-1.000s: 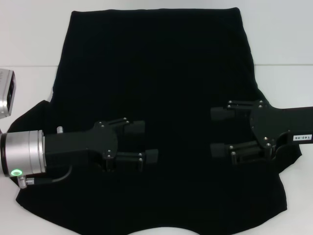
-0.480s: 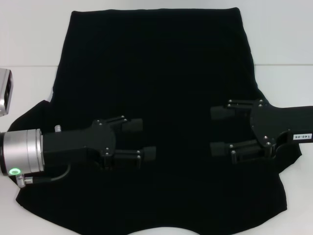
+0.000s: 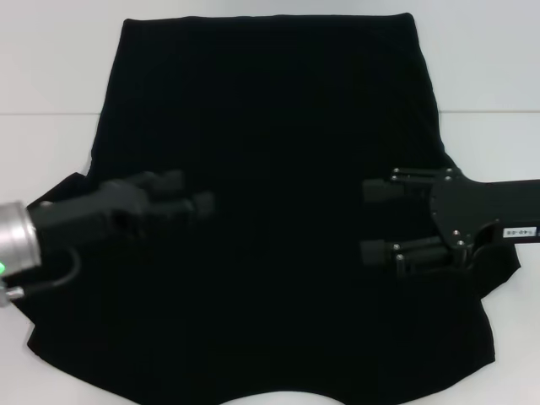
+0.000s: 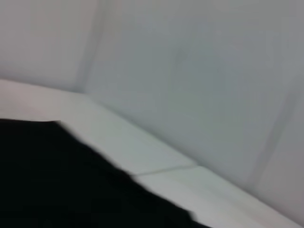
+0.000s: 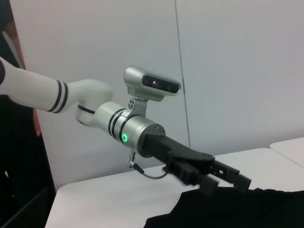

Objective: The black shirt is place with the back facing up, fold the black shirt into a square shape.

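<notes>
There is one black shirt (image 3: 270, 169), one white table (image 3: 51, 152), and two grippers, left (image 3: 190, 201) and right (image 3: 371, 221).

Black shirt (image 3: 270, 169) spread flat, plain-side up

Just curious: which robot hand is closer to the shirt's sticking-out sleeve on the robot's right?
Right. The right end effector hovers beside that sleeve of the black shirt; the left end effector is across the shirt.

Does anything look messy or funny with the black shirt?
Nothing looks wrong. The black shirt lies spread flat on the white table, not folded yet. Both hands hover over it: the left hand on one side, the right hand, open, on the other.
</notes>
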